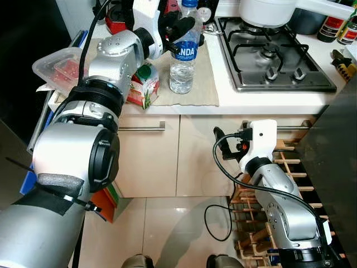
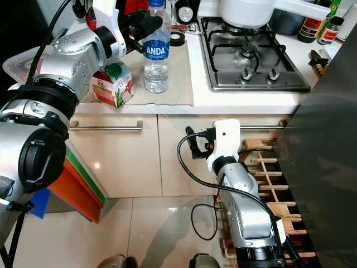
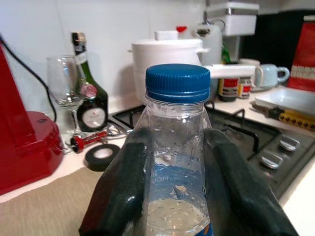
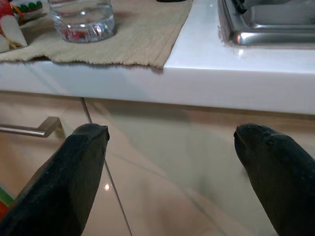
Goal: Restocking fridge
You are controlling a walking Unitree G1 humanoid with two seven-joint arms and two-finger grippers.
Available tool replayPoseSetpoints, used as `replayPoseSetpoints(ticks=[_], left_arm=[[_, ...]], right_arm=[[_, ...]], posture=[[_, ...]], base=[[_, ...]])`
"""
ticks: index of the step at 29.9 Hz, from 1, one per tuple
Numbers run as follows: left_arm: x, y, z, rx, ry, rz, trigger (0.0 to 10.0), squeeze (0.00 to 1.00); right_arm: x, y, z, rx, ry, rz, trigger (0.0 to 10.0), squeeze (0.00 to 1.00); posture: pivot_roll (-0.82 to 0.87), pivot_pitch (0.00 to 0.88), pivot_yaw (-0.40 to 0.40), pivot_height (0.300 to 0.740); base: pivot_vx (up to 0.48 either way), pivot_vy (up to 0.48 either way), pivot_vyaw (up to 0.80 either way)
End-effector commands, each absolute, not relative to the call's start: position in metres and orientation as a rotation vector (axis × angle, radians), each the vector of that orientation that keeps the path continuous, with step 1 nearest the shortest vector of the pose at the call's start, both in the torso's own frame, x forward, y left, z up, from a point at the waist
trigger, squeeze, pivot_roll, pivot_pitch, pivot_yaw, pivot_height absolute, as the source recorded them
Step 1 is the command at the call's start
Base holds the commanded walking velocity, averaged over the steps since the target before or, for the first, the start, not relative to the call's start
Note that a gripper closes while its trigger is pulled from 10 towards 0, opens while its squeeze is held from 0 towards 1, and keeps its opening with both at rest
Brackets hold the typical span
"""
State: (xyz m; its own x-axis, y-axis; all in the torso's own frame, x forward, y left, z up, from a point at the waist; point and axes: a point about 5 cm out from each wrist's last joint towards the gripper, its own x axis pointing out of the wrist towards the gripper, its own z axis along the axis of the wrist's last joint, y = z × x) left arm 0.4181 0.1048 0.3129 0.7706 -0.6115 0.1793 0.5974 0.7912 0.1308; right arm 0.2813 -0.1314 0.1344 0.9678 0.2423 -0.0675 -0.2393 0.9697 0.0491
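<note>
A clear water bottle (image 1: 183, 56) with a blue cap and blue label stands upright on a beige mat (image 1: 202, 84) on the white counter. My left gripper (image 1: 187, 30) reaches over the counter and is shut on the bottle's neck (image 3: 177, 147), one black finger (image 3: 123, 187) pressed on each side just below the cap. A small red-and-white juice carton (image 1: 144, 85) with a green cap sits beside the bottle, under my left forearm. My right gripper (image 1: 220, 144) hangs open in front of the cabinet below the counter edge, holding nothing.
A gas hob (image 1: 273, 56) with a white pot (image 1: 268, 11) lies right of the mat. A clear box of red food (image 1: 58, 67) sits at the counter's left end. A wooden rack (image 1: 284, 167) and a dark door (image 1: 334, 156) stand at right. A wine glass (image 3: 66, 83) stands behind the bottle.
</note>
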Motion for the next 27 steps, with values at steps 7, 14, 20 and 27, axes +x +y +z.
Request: replayPoseSetpoints(ticks=[7, 14, 20, 27], left_arm=[[0.413, 0.111, 0.334, 0.025, -0.39, -0.579, 0.0, 0.0], [0.399, 0.101, 0.33, 0.044, -0.456, -0.616, 0.0, 0.0], [0.368, 0.094, 0.329, -0.005, -0.528, -0.654, 0.0, 0.0], [0.331, 0.098, 0.318, -0.093, -0.467, -0.748, 0.0, 0.0]], right_arm=[[0.286, -0.132, 0.133, 0.033, 0.063, 0.237, 10.0, 0.07], [0.29, -0.131, 0.13, 0.028, 0.058, 0.23, 10.0, 0.07], [0.292, -0.132, 0.127, 0.028, 0.053, 0.216, 10.0, 0.07], [0.294, -0.135, 0.123, 0.028, 0.051, 0.203, 10.0, 0.07]], posture=[[-0.1, 0.039, 0.026, 0.73], [-0.08, 0.013, 0.032, 0.73], [-0.07, 0.0, 0.042, 0.73], [-0.04, 0.0, 0.047, 0.73]], base=[[0.0, 0.0, 0.0], [0.0, 0.0, 0.0], [0.0, 0.0, 0.0], [0.0, 0.0, 0.0]])
